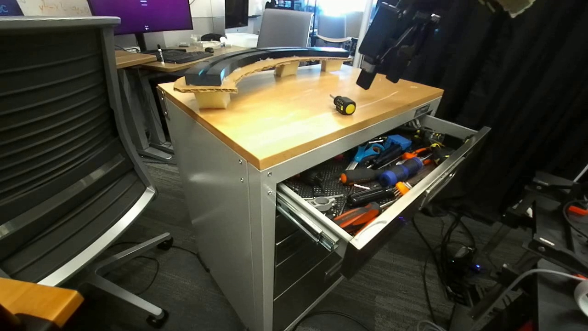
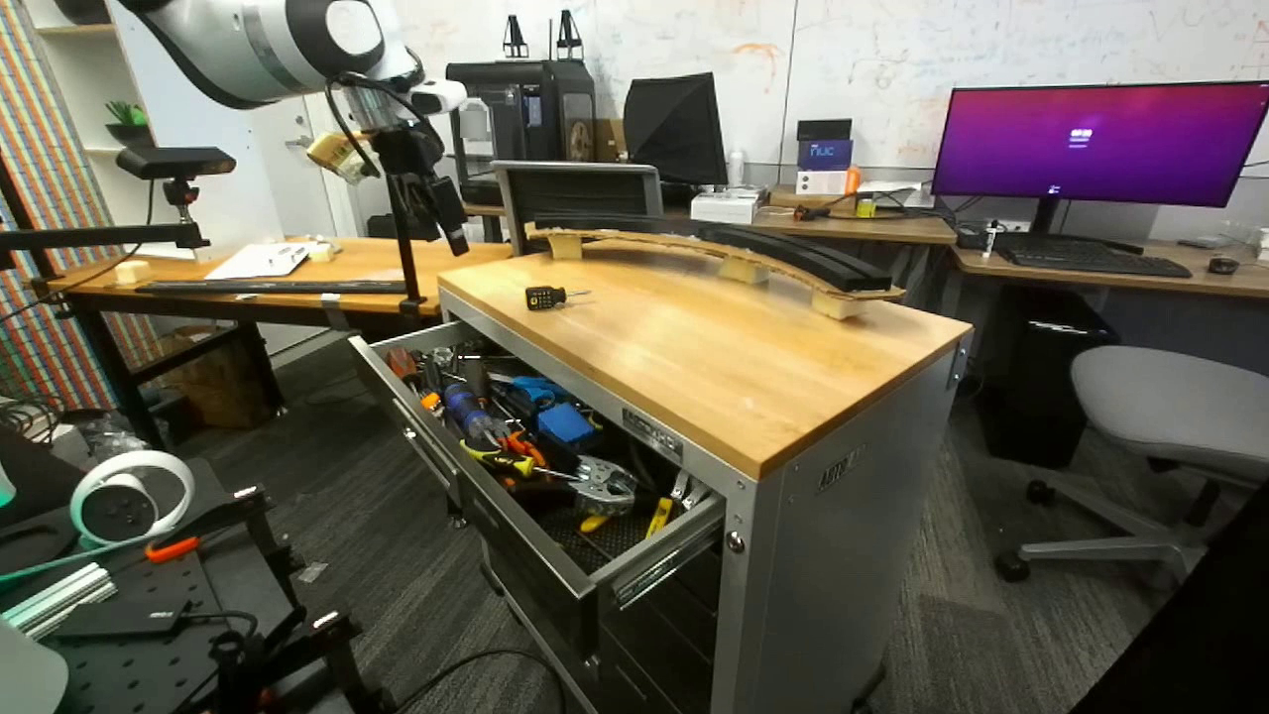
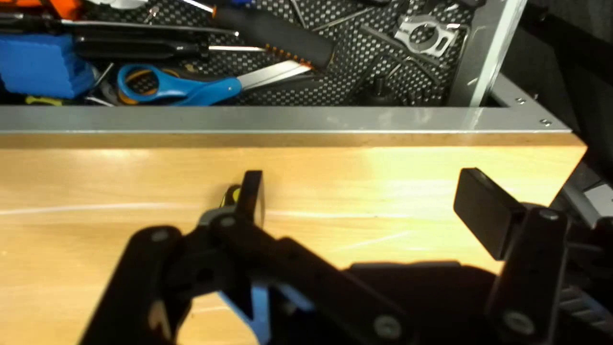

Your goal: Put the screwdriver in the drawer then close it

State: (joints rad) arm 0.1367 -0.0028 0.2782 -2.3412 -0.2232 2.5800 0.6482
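Note:
The small stubby screwdriver with a yellow-and-black handle lies on the wooden worktop in both exterior views [image 1: 344,105] [image 2: 544,297]. In the wrist view only a bit of the screwdriver [image 3: 235,194] shows, mostly hidden behind the left finger. The drawer is pulled out in both exterior views [image 1: 371,232] [image 2: 540,567], with tools inside; part of its side wall [image 3: 495,52] shows in the wrist view. My gripper [image 3: 368,203] is open, with nothing between its fingers. It hangs above the worktop, apart from the screwdriver, in both exterior views [image 1: 380,79] [image 2: 444,230].
A curved black piece [image 2: 793,256] on cardboard and wooden blocks stands along the worktop's far side. Blue scissors [image 3: 206,90], an orange-and-black handle [image 3: 282,36] and a blue block [image 3: 43,64] lie in the drawer. A chair [image 1: 59,115] stands beside the cabinet.

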